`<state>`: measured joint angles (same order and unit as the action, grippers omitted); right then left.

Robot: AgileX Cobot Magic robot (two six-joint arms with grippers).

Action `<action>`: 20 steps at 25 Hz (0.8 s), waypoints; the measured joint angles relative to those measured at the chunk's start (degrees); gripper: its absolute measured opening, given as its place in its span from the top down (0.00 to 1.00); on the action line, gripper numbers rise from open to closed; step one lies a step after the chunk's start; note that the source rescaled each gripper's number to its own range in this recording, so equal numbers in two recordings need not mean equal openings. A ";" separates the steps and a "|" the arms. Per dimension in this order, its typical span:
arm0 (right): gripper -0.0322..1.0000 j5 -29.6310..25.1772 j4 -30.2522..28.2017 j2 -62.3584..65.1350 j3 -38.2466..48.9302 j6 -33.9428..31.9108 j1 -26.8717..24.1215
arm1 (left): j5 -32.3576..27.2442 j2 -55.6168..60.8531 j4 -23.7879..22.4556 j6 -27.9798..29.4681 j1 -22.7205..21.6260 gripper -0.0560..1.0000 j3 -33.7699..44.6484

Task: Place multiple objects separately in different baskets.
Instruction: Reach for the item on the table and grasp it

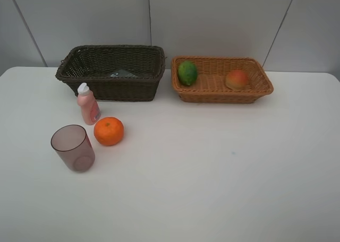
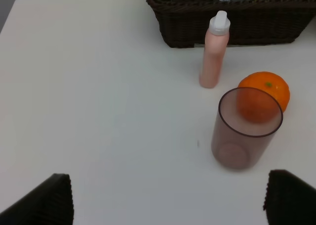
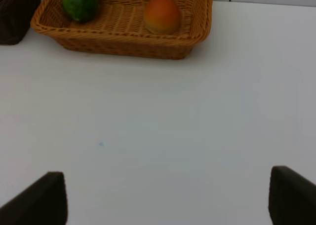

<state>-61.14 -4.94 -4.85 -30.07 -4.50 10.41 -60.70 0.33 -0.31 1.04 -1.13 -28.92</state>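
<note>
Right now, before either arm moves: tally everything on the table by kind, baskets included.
Baskets: 2, dark brown basket, tan basket
Fruit: 3, lime and peach-like fruit in the tan basket, orange on the table
Bottles: 2, pink bottle on the table, black bottle in the dark brown basket, partly hidden
Cups: 1, mauve cup
Total: 8

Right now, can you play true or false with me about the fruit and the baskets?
1. The orange sits on the table next to the cup. True.
2. The lime is in the dark basket. False: it is in the tan basket with the peach.
3. The pink bottle is lying down. False: it stands upright.
4. The left gripper and right gripper are both open and empty. True.
</note>
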 joint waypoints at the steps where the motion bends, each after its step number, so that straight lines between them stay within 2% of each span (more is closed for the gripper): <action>1: 0.11 0.00 0.00 0.34 0.00 0.00 0.00 | 0.00 0.00 0.00 0.00 0.00 0.00 0.00; 6: 0.11 0.32 0.00 4.26 0.00 0.00 -0.91 | 0.00 0.00 0.00 0.00 0.00 0.00 0.00; 13: 0.11 0.32 0.00 5.03 0.17 0.68 -9.07 | 0.00 0.00 0.00 0.00 0.00 0.00 0.00; 20: 0.11 0.32 0.00 5.08 0.17 0.86 -9.45 | 0.00 0.00 0.00 0.00 0.00 0.00 0.00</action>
<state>-60.82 -4.94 0.23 -29.91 -3.64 0.96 -60.70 0.33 -0.31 1.04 -1.13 -28.92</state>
